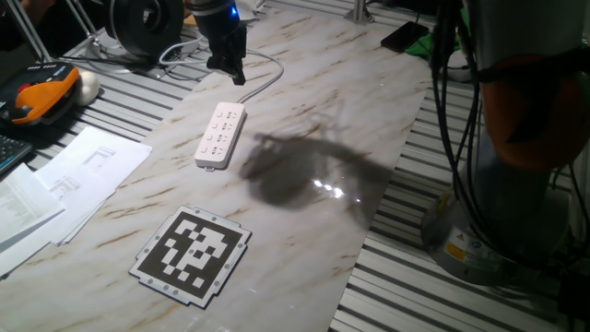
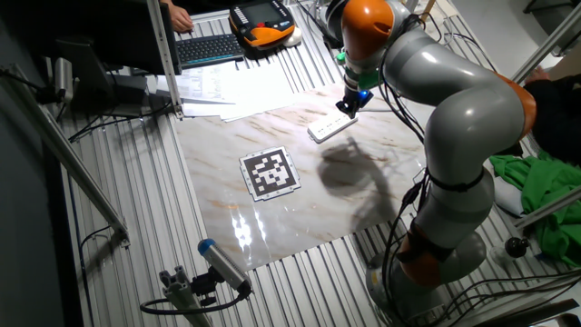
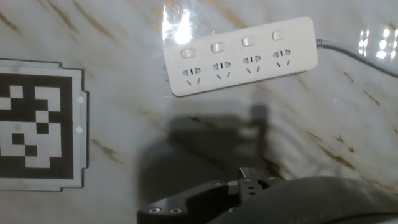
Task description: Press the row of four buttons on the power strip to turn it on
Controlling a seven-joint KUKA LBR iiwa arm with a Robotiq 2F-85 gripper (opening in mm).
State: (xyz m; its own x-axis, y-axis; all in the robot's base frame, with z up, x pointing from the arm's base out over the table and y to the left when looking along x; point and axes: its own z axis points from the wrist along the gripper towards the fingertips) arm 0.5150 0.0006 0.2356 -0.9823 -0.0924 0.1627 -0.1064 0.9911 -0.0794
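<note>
The power strip (image 1: pixel 221 136) lies flat on the marble tabletop, white, with its cable (image 1: pixel 267 76) leading off its far end. In the hand view the power strip (image 3: pixel 239 56) fills the upper middle. Its four buttons (image 3: pixel 232 45) sit in a row above four sockets. My gripper (image 1: pixel 236 72) hangs in the air above the strip's cable end, not touching it. In the other fixed view the gripper (image 2: pixel 349 104) is just above the power strip (image 2: pixel 329 127). The fingertips are shut.
A black-and-white marker board (image 1: pixel 192 254) lies on the table in front of the strip. Papers (image 1: pixel 64 180) and an orange handheld unit (image 1: pixel 41 92) sit on the left. The arm's base (image 2: pixel 436 245) and cables stand to the right of the tabletop (image 1: pixel 304 240).
</note>
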